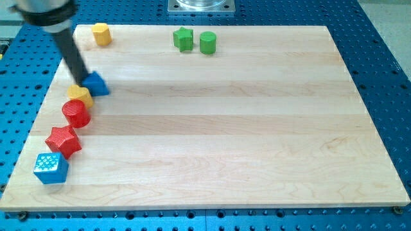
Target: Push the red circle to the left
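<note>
The red circle sits near the board's left edge, just below a yellow block. My tip is above them, at the upper left of a blue triangle block and touching or nearly touching it. The tip stands above the yellow block and apart from the red circle. A red star lies below the red circle, and a blue cube lies below the star.
A yellow hexagon block is at the top left of the wooden board. A green star and a green cylinder stand side by side at the top centre. The board's left edge is close to the red circle.
</note>
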Robot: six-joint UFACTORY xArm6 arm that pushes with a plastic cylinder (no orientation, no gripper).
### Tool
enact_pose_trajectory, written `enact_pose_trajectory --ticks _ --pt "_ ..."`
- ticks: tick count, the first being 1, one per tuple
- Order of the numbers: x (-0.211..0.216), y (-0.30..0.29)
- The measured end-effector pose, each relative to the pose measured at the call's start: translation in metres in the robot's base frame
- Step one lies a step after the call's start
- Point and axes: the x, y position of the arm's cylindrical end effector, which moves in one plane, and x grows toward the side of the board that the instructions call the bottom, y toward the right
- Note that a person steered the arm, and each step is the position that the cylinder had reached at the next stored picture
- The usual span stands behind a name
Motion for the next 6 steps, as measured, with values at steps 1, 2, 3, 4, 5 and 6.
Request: enact_pose_trajectory --ticks 1,2,3,4,5,6 --pt "0.008 0.073" --pt "0.045 0.077" --pt "0.049 0.056" --pt "0.064 0.045" --pt "0.072 0.034" --pt "0.09 0.01"
